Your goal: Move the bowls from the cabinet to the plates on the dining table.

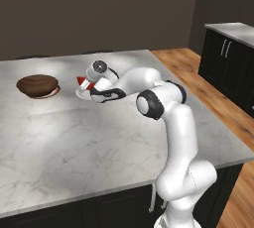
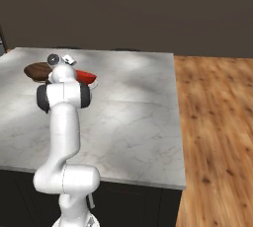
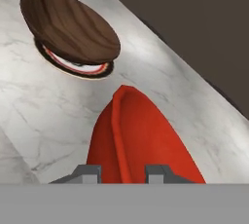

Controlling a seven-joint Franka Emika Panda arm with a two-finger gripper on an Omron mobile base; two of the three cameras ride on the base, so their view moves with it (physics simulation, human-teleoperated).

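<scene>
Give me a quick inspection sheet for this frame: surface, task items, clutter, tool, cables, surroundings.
Surface: marble dining table, dark base.
Job's things: wooden bowl sits on a plate; red bowl held over a second plate, near the wooden one.
Clutter: nothing seen.
Tool: tool shut on the red bowl's rim.
Cables: nothing seen.
Surroundings: wood floor, dark wall, dark base cabinets at right.
</scene>
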